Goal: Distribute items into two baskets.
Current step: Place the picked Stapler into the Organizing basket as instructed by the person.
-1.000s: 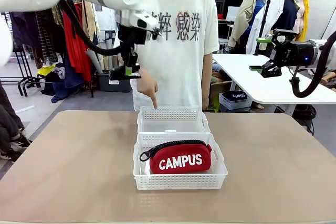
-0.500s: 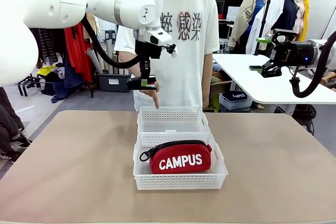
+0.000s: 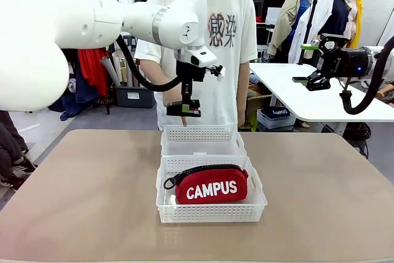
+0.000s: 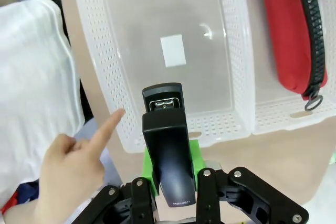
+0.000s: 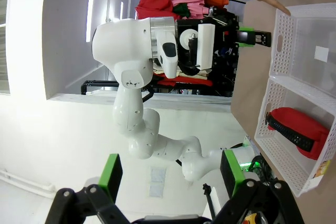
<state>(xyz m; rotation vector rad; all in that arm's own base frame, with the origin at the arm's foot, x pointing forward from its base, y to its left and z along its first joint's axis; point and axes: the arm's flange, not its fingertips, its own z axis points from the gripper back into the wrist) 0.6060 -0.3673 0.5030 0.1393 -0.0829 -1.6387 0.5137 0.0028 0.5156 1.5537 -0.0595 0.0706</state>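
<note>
While clamped between the left gripper's green-padded fingers, small black stapler hanging at frame centre above far white perforated plastic basket; red zippered "CAMPUS" pouch lying in near matching basket; right gripper's fingers spread, empty.

The left arm reaches across from the left to the far middle, its wrist bent down so the left tool hangs pointing at the surface, clamped on a black stapler between its green pads. The right arm is raised at the far right, well clear of the surface, and the right tool has its fingers spread wide apart.
</note>
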